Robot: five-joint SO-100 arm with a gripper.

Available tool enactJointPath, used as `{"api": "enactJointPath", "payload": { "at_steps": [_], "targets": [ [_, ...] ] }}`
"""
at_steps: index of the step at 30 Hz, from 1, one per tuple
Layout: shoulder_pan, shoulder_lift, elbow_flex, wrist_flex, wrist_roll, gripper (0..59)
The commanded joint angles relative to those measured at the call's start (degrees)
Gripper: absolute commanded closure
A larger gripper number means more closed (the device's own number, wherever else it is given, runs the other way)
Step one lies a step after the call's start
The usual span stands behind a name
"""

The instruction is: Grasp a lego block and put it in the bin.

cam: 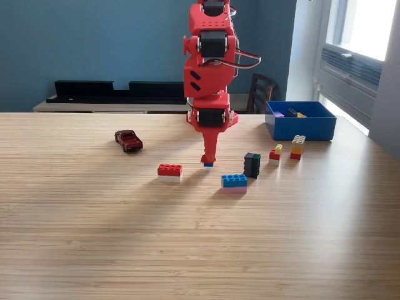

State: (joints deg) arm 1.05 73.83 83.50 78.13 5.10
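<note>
Gripper (208,161) down at table (94,250) level, apparently pinched on small blue block (208,165) (jaw gap too slim to confirm). Could slip on lifting, given so little purchase. Bin (300,122) off at two o'clock, already holding pieces.

Single exterior view, low at the table (187,250) edge, facing the arm (211,69) head-on, moderately near

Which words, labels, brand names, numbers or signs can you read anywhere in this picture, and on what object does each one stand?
None: no readable text shows anywhere.
The small dark red toy car, the open-topped blue plastic bin and the red robot arm show no markings.
</note>
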Motion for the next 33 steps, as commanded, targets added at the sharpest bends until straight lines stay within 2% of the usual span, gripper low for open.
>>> {"api": "enactJointPath", "payload": {
  "at_steps": [1,8,14,28,33],
  "targets": [
    [-6.06,5.19,-11.25,11.43,0.0,58.6],
    [-23.73,22.85,-12.22,19.69,0.79,58.6],
    [-42.19,35.16,-7.03,21.71,1.41,58.6],
    [-74.53,35.77,7.12,20.83,-2.2,58.6],
    [-78.93,35.77,9.49,18.98,-4.04,58.6]
  ]
}}
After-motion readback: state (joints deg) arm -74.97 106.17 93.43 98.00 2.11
